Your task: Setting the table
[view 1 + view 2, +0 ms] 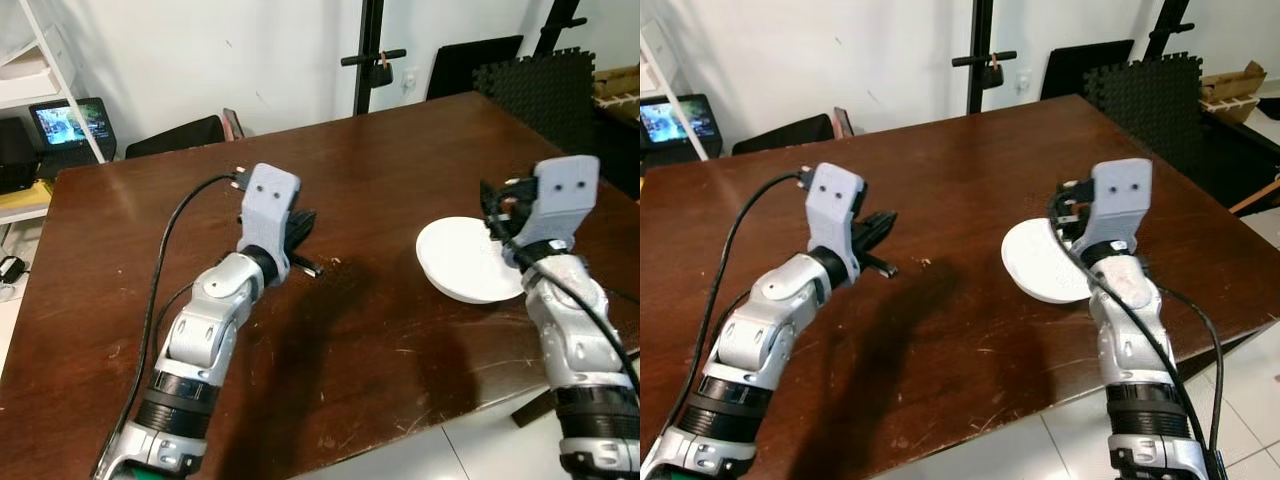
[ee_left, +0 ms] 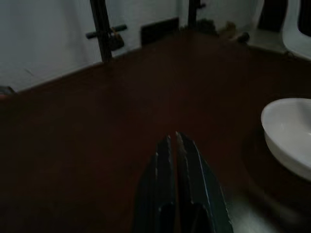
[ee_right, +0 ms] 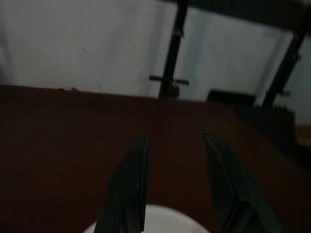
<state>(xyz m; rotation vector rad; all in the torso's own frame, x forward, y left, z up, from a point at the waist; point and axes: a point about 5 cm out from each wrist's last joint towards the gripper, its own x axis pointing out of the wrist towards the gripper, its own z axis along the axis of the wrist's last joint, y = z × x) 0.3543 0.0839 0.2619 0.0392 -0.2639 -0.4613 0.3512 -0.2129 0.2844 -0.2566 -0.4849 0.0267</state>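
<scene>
Item: white bowl (image 1: 468, 258), shallow, plain, glossy. It sits on the dark wooden table (image 1: 380, 160), toward the table's right side and well in from its front edge. Judged rigid, of moderate weight, and breakable if it is ceramic; the smooth glaze is likely slippery under hard black fingers. Best hold, by judgement: pinch the rim wall, one finger inside and one outside, at the side nearest the right arm. It should be lifted level and set down softly.

Markings: none legible on the bowl. No brand, label or writing can be read anywhere; the small screen (image 1: 70, 123) far behind the bowl, beyond the table's left corner, shows a picture too small to make out.

Right gripper (image 3: 176, 145): directly over the bowl's right rim, fingers spread well apart and empty, the bowl's far edge just below them in the right wrist view.

Left gripper (image 2: 176, 141): well to the left of the bowl, above bare tabletop near a small crumb (image 1: 334, 262), fingers pressed together with nothing between them.

Behind the bowl, past the table's far edge: a black stand (image 1: 368, 55) and dark foam mats (image 1: 545, 85) against the white wall.
</scene>
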